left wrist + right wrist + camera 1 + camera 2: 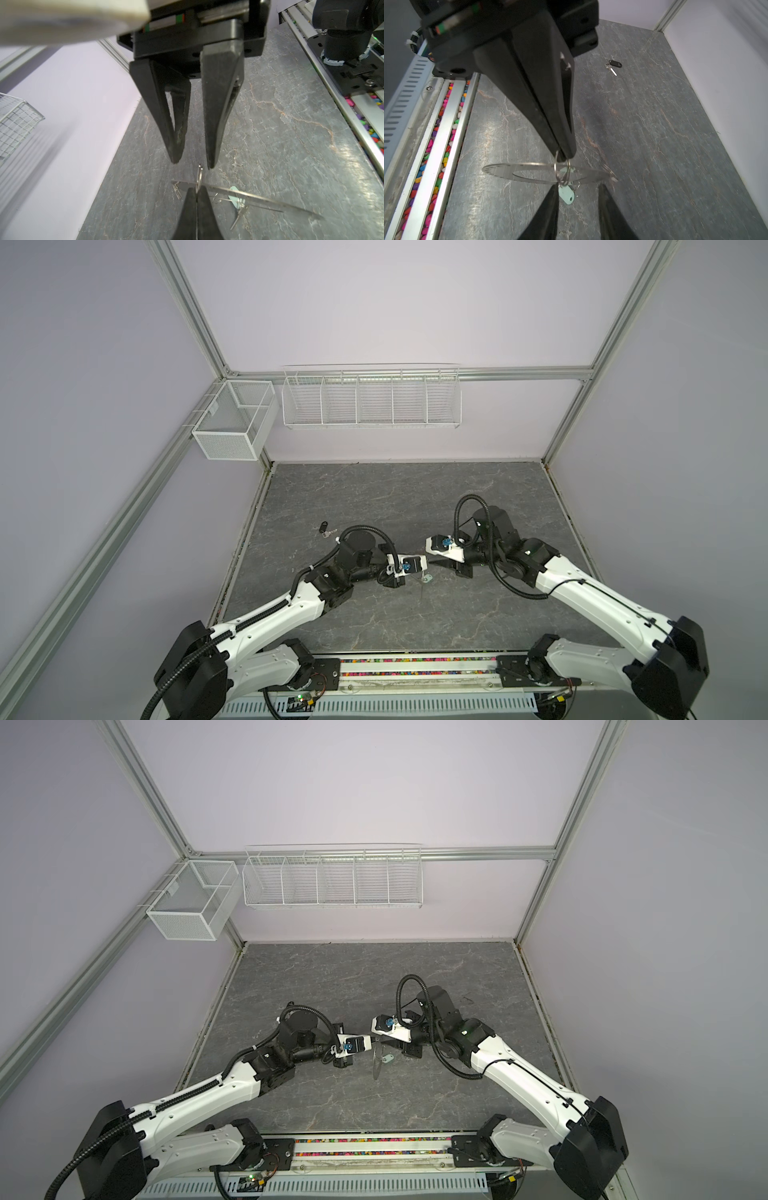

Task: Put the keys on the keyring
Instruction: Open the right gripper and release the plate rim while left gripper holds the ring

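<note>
Grey stone-patterned table (374, 497) lies under both arms. At its middle your left gripper (564, 155) has its fingers pinched together on a thin wire loop (200, 174) at the rim of the keyring (500, 171), holding the disc up between the arms. Your right gripper (192, 164) sits just beside that loop with its fingers apart, gripping nothing. The disc hangs on edge from the loop, so in a top view the keyring (376, 1065) shows as a thin sliver with its long line running toward you. I cannot tell whether its low edge touches the table. Expect it to be light, stiff and slick, and free to swing on the wire, so steady it by the flat rim. The mint key (566, 194) dangles just beside the disc, seemingly on a loop already; its blade direction is hard to read. The black key (326, 529) lies flat well apart to the left, beyond the left arm's elbow, with its head toward the far left and its blade pointing toward the middle. It is small and thin, so pinch its plastic head.
</note>
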{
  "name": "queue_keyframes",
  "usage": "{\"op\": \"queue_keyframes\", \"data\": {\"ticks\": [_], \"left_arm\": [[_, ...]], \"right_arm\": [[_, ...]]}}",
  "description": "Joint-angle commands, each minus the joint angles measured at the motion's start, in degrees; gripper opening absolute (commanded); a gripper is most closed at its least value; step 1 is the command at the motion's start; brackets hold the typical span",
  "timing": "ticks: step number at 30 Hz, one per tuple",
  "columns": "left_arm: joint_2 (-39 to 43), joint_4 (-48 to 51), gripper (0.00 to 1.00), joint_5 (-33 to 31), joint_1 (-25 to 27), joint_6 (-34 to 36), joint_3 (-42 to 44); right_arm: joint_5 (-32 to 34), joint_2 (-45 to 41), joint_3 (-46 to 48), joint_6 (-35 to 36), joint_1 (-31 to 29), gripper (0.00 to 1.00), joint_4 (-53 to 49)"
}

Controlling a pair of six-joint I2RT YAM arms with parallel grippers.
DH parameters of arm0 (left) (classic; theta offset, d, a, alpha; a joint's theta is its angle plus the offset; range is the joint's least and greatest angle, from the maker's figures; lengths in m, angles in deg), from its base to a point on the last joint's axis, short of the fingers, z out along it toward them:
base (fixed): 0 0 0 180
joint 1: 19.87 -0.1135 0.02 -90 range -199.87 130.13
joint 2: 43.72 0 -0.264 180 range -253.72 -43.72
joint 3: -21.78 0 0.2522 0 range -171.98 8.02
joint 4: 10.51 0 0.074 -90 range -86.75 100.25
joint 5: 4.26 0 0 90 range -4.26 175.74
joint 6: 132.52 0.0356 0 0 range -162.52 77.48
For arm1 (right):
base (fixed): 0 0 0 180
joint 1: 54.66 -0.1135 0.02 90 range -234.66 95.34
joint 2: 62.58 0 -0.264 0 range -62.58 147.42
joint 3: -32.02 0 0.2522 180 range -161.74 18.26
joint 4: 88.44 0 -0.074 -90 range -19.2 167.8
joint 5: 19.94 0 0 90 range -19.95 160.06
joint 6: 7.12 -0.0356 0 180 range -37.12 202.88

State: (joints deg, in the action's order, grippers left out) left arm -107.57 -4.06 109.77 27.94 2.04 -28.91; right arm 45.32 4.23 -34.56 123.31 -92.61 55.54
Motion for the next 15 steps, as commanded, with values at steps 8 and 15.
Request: {"op": "queue_keyframes", "data": {"ticks": [8,15], "left_arm": [[3.3,-6.0,0.0,-3.0,0.8,4.4,3.7],[4.5,-6.2,0.0,-6.3,0.8,-1.2,3.5]], "right_arm": [[0.4,-3.4,4.2,-2.8,1.2,0.36,2.7],[0.7,0.3,3.2,-7.7,1.3,0.37,7.6]]}}
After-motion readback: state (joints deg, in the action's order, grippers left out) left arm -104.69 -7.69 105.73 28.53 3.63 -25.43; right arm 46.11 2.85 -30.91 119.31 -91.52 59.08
